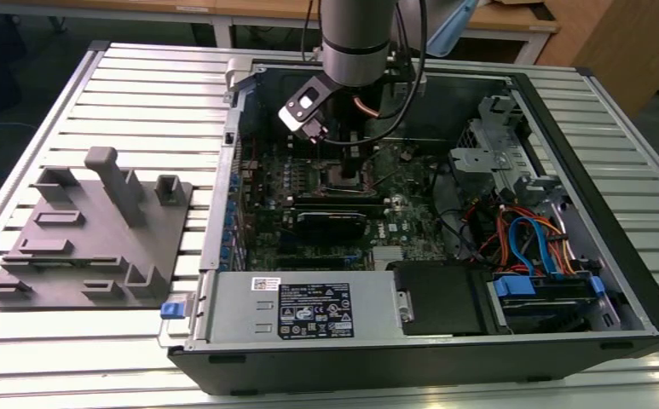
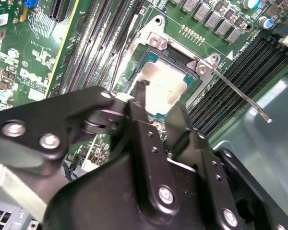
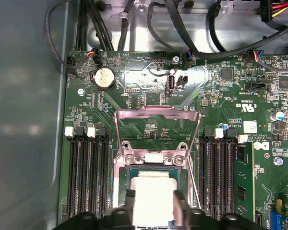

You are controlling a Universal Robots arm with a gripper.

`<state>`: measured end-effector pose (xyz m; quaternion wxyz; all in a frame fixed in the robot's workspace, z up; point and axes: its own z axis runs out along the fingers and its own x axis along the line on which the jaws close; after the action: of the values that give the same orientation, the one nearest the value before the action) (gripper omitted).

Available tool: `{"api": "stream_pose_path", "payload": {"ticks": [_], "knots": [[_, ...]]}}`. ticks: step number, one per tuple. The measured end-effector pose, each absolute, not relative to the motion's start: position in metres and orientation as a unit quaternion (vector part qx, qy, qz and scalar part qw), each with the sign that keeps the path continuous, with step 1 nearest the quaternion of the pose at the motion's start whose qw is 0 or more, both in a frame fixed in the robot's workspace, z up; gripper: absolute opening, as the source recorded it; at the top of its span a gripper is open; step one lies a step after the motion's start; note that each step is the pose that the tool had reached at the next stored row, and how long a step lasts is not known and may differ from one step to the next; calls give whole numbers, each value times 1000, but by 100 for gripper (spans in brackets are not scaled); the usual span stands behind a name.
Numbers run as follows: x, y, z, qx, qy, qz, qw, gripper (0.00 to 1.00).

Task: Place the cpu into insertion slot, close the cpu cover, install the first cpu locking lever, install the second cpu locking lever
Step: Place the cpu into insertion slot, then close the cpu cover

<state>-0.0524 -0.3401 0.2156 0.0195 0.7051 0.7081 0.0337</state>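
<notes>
The cpu (image 3: 153, 189) (image 2: 165, 86), a silver-topped square chip, lies in or just over the insertion slot (image 3: 126, 175) (image 2: 149, 58) on the green board. My gripper (image 3: 154, 196) (image 2: 159, 103) (image 1: 349, 170) reaches down over it. Its black fingertips (image 3: 129, 195) stand part-open just over the chip. The cpu cover (image 3: 156, 115), a thin silver frame, stands swung up on its hinge beyond the socket. One thin locking lever (image 2: 240, 93) sticks out raised beside the socket.
Long black memory slots (image 3: 89, 177) (image 3: 221, 172) flank the socket on both sides. Black cables (image 3: 182, 28) run along the case wall beyond the board. The power-supply box (image 1: 306, 307) and drive bays (image 1: 546, 290) fill the case front. A grey fixture plate (image 1: 90, 230) lies at the exterior view's left.
</notes>
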Motion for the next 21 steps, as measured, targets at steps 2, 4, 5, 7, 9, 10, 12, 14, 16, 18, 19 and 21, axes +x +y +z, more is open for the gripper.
{"api": "stream_pose_path", "payload": {"ticks": [2,4,5,7,9,10,12,14,16,18,19,21], "knots": [[-52,-340,216,705,708,34,20,42],[-52,-340,216,705,708,34,20,30],[-52,-340,216,705,708,34,20,24],[-52,-340,216,705,708,34,20,18],[-52,-340,216,705,708,34,20,12],[-52,-340,216,705,708,34,20,10],[-52,-340,216,705,708,34,20,10],[-52,-340,216,705,708,34,20,10],[-52,-340,216,705,708,34,20,10],[-52,-340,216,705,708,34,20,10],[-52,-340,216,705,708,34,20,10],[-52,-340,216,705,708,34,20,10]]}}
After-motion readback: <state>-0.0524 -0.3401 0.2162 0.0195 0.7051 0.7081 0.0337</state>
